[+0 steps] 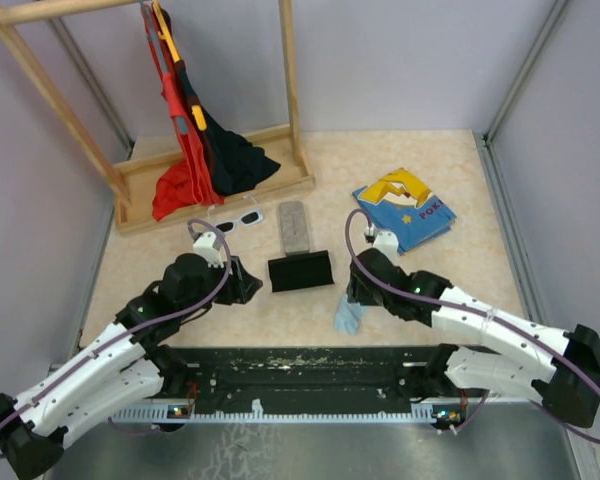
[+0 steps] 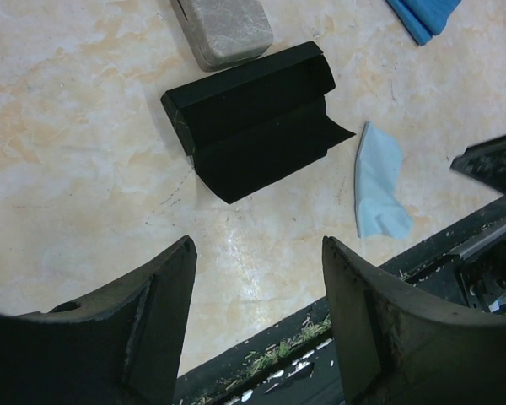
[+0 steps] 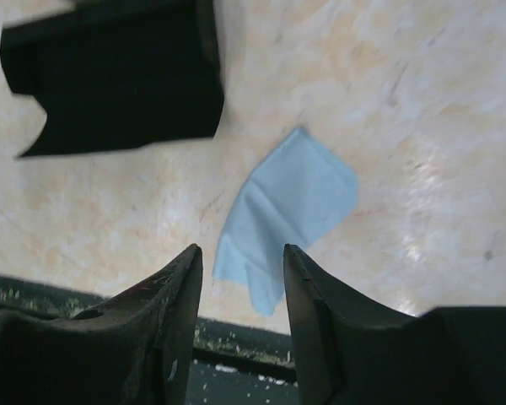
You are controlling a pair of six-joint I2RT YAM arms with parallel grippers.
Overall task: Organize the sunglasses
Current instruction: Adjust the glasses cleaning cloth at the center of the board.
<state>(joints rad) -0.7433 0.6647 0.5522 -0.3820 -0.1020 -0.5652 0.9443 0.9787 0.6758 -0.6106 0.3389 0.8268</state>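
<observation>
Hovering spread and empty, the left hand [image 2: 257,253] is facing the black case [image 2: 253,126], the right hand [image 3: 243,253] pointing at the blue cloth [image 3: 291,202].

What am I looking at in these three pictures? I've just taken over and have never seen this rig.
Two robot arms are bolted at the near edge of the table. The overhead picture looks down from behind them. The other two come from a camera on each wrist, so the dark prongs at the bottom are that arm's own fingers.

The left gripper is open and empty, facing the open black case. The right gripper is open too, pointed at the light-blue cloth and holding nothing.

Also on the table are a grey case, a blue and yellow printed item, and the white sunglasses beside a wooden rack hung with clothes. I see only that one pair.
</observation>
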